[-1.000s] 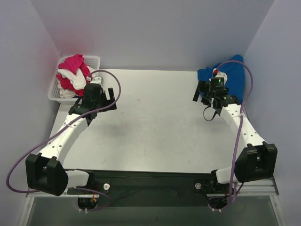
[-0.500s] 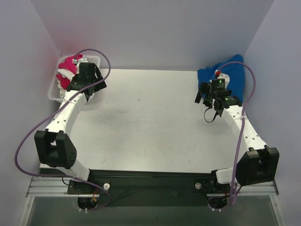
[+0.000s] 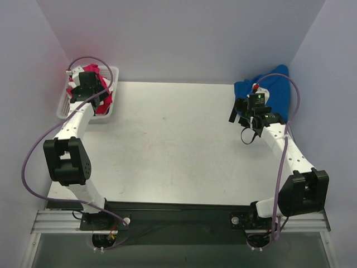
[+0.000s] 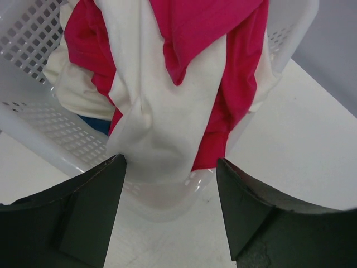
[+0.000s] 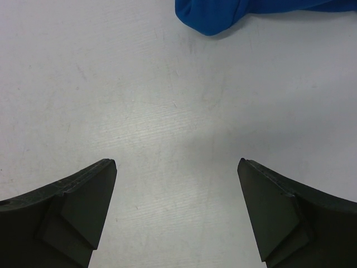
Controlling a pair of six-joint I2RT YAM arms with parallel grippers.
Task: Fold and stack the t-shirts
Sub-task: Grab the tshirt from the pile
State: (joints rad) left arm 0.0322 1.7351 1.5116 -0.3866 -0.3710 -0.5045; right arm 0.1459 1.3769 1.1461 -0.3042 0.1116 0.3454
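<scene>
White and pink shirts heap in the basket at ten o'clock; my left fingers stand open astride a white fold; right fingers open too; picking step, I judge; next, pinch it, lift clear.

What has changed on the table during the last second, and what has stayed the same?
The left tool swung from the table toward the far left corner. It now hangs open at the basket, with the white shirt and the pink shirt right in front of it. It holds nothing yet. The right tool, open above the table, and the blue shirt stayed in place.
</scene>
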